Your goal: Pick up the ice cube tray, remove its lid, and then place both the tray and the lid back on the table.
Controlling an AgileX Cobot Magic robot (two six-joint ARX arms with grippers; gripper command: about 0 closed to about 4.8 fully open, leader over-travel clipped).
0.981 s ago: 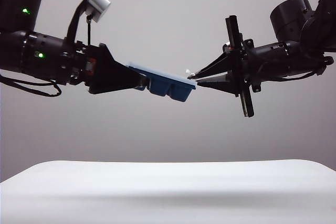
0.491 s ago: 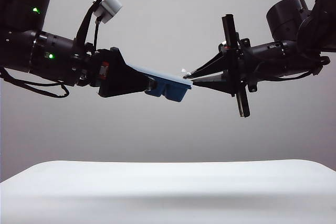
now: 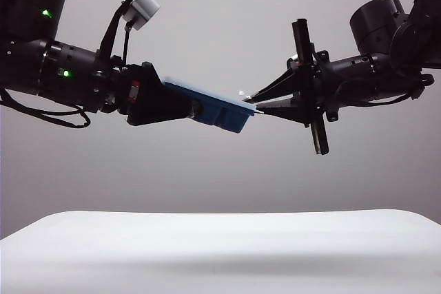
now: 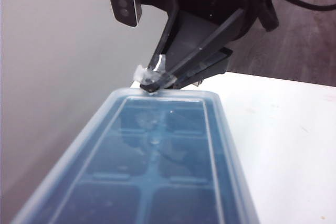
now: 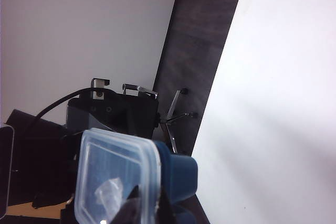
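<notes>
We find the dark blue six-compartment soft plastic ice cube tray (image 3: 220, 113), translucent whitish plastic lid (image 4: 157, 145) on, aloft above the white table (image 3: 220, 246), one end clamped by the left gripper (image 3: 185, 107); the right gripper (image 3: 253, 107) is pinched shut on the lid's corner tab at the opposite end.

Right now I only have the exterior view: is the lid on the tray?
Observer: Yes. The left wrist view shows the lid lying flat over the tray, with no gap at the rim.
Operator: What has the right claw got?
Observer: The right claw is pinched on the lid's corner tab, clear of the tray. The left claw holds the tray's opposite end.
Operator: Anything inside?
Observer: Through the lid I see nothing in the compartments.
</notes>
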